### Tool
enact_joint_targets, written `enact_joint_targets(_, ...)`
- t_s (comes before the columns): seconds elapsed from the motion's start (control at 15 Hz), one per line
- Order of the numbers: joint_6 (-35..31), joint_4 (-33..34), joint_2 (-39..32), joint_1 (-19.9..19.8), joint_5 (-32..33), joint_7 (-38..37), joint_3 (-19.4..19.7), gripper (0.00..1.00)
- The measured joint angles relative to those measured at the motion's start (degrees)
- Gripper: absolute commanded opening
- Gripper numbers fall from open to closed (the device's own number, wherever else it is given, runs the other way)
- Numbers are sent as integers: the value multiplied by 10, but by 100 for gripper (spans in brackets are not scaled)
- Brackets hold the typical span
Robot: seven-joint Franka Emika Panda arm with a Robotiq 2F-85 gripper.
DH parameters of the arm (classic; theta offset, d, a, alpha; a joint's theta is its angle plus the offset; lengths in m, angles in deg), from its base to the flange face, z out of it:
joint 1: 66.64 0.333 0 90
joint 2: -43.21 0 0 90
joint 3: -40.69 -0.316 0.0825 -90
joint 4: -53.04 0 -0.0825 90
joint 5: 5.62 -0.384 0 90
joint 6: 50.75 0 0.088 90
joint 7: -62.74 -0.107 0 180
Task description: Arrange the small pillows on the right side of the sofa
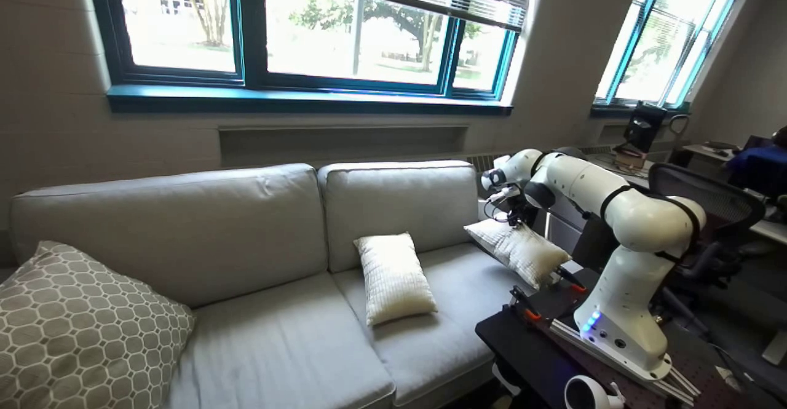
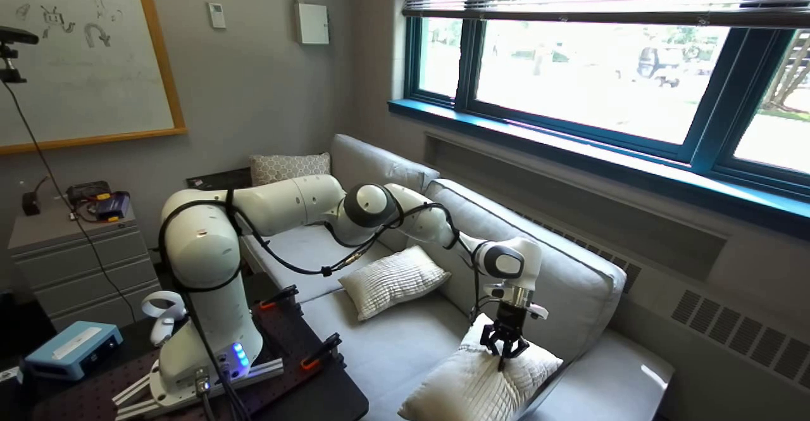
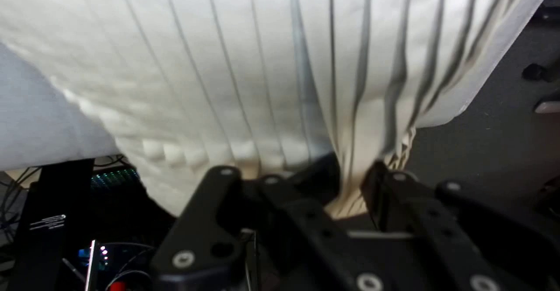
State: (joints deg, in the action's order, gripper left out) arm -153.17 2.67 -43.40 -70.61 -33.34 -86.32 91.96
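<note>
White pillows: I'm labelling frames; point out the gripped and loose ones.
Gripped white pillow [image 2: 471, 380]: in an exterior view, its broad face.
Loose white pillow [image 1: 397, 280]: in an exterior view, its broad face.

"In the wrist view, we're peering closely past the fingers [image 3: 321, 181] at a small pillow [image 3: 210, 72]."

"And in both exterior views, well apart from them, we're looking down, sharing the sofa [image 1: 270, 341]."

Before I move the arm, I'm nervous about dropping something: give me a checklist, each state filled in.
1. Gripper closed on a plump white pleated-fabric pillow: ok.
2. Second plump white pleated-fabric pillow on the light grey fabric sofa: ok.
3. Pillows set together: not ok, apart.
4. Held pillow clear of the black-and-orange clamps: ok, gap visible.
5. Held pillow lifted off the sofa: cannot tell.
</note>
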Motion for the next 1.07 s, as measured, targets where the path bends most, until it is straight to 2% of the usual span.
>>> enact_joint_targets(0.47, 22, 21, 8, -19, -5, 0, -15, 99)
enact_joint_targets(0.6, 19, 28, 10, -31, -6, 0, -38, 100)
enact_joint_targets(0.8, 0, 58, 17, -59, 17, 16, -135, 100)
enact_joint_targets(0.93, -23, 64, 18, -47, 7, 30, -176, 100)
enact_joint_targets(1.07, -59, 59, 19, -13, -6, 43, -204, 100)
